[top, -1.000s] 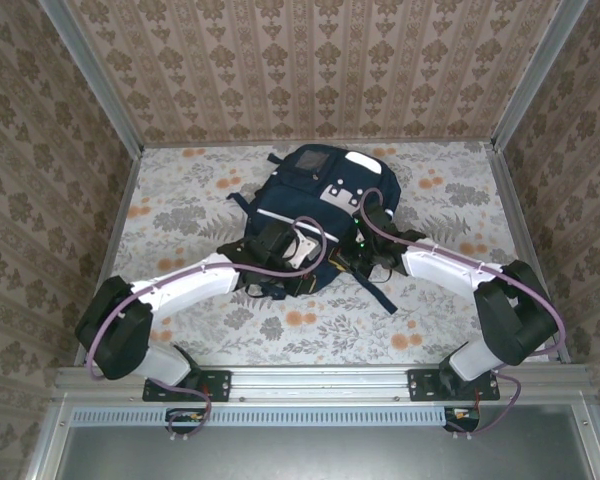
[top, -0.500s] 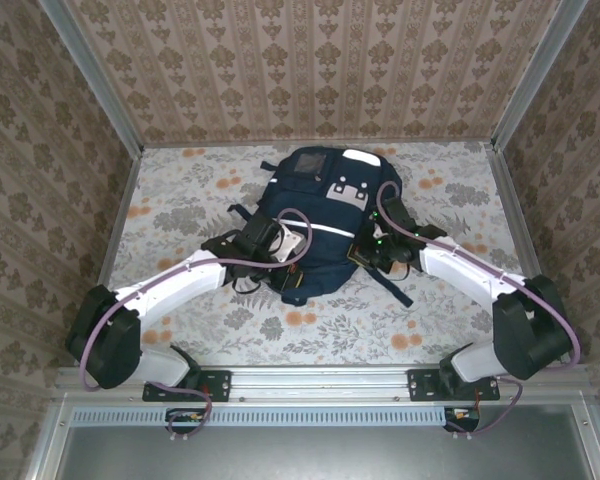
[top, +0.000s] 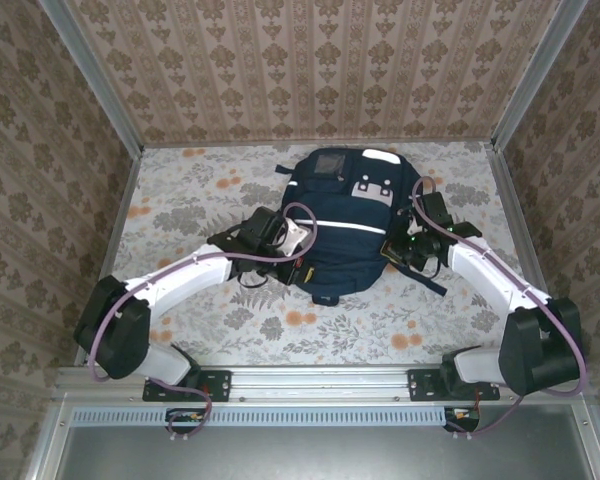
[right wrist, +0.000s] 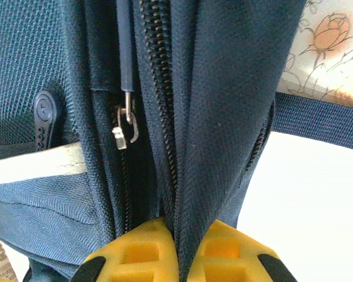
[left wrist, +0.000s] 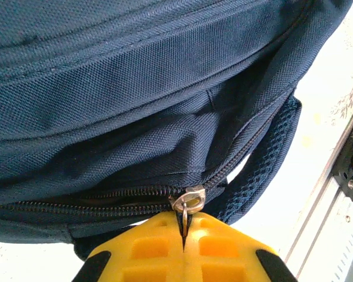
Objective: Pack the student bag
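so the student bag (top: 345, 225) lies mid-tabletop (top: 195, 185) toward the far edge, long axis near-to-far, sandwiched between both arms: left gripper (left wrist: 183, 232) pinched on its zipper pull (left wrist: 188, 198), right gripper (right wrist: 176, 232) clamped on fabric along the opposite side.

From above, the bag (top: 345, 225) is too small to tell how it is fastened. Close at the left gripper (left wrist: 183, 232), the zip pull (left wrist: 184, 217) vanishes between yellow pads (left wrist: 147, 247) cut off by the bottom edge. The right gripper (right wrist: 176, 232) likewise swallows a fold of bag, its pinched part hidden. The bag's inside can't be seen.
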Available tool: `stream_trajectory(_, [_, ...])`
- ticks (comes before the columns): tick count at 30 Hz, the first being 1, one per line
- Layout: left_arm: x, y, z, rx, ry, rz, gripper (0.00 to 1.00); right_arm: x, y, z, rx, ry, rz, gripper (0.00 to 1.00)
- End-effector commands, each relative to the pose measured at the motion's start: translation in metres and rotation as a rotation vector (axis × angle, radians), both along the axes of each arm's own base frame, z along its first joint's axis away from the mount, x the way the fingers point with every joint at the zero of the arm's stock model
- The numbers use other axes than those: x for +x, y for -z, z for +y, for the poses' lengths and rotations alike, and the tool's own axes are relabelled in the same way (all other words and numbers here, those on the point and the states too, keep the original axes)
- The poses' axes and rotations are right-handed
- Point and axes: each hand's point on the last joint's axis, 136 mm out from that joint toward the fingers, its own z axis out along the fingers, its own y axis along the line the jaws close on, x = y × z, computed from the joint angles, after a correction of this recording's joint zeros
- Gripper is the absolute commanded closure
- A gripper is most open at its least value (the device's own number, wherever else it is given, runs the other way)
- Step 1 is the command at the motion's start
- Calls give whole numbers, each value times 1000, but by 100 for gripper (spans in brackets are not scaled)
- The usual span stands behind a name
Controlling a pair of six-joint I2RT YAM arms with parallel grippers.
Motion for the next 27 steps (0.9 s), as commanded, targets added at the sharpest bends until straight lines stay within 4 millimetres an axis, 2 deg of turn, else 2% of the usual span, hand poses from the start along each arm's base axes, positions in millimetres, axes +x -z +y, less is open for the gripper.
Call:
stream_trajectory(1, [-3, -3, -4, 17, 0, 20, 100, 4, -17, -34, -160, 49, -70, 77])
stream_trajectory(2, [-9, -8, -13, 1, 39, 5, 100, 1, -25, -25, -161, 21, -86, 67])
stream_trajectory(6, [-25, -20, -36, -40, 134, -34, 100, -17, -56, -7, -221, -52, -154, 44])
stream_trajectory(7, [-27, -21, -39, -52, 147, -38, 100, -21, -60, -8, -238, -57, -165, 36])
stream_trajectory(8, [-29, -21, -41, -53, 155, -40, 100, -24, -63, -9, -237, -58, -173, 24])
stream_trajectory(10, [-30, -22, -43, -61, 164, -52, 100, -29, -67, -7, -211, -63, -191, 12])
stream_trajectory(11, [-31, -23, -45, -69, 169, -56, 100, -33, -66, -5, -186, -45, -182, 1])
stream_trajectory(13, [-31, -26, -52, -87, 179, -72, 100, -42, -59, 7, -73, -15, -138, 0])
stream_trajectory(15, [-33, -31, -64, -116, 211, -99, 100, -54, -44, 20, 71, 67, -44, 0])
stream_trajectory(17, [-37, -38, -80, -140, 260, -139, 100, -60, -31, 36, 224, 139, 13, 0])
stream_trajectory(19, [-43, -43, -98, -158, 312, -174, 100, -59, -27, 42, 295, 192, 7, 0])
stream_trajectory(23, [-60, -46, -126, -159, 421, -221, 100, -60, -27, 28, 238, 258, -46, 0])
stream_trajectory(27, [-72, -37, -140, -123, 492, -244, 100, -59, -21, 8, 211, 352, -117, 0])
